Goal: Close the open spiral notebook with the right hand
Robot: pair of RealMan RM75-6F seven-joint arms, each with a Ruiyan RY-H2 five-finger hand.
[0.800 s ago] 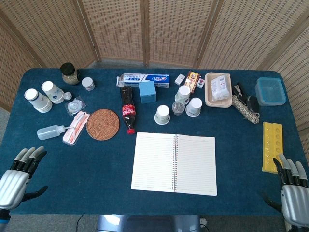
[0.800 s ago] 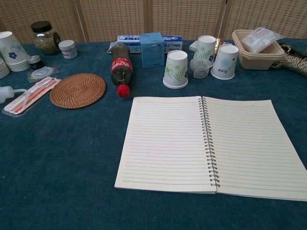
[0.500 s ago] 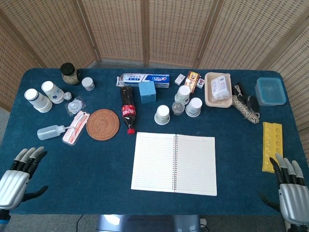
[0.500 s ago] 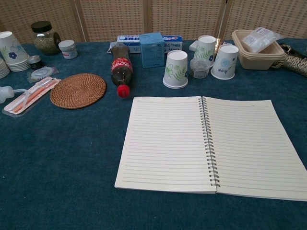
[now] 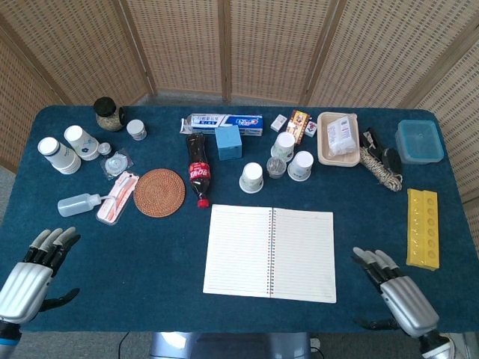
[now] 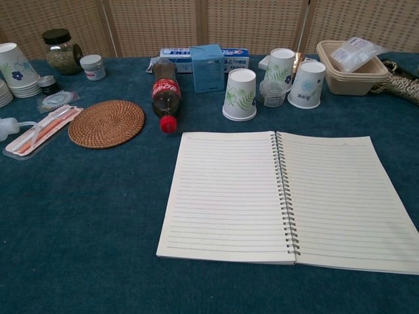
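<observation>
Lying flat open, the white lined spiral notebook [image 5: 270,253] awaits closing. At its four o'clock, the right robot hand [image 5: 397,298] hovers empty, fingers apart, placed to lift the page edge.

Bare cloth [image 5: 359,232] right of notebook [image 5: 269,253].

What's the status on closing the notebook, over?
Right robot hand open, off the notebook's right edge, not touching. Left robot hand open, idle. Spiral notebook flat open. Nothing on the pages; cups clear behind.
</observation>
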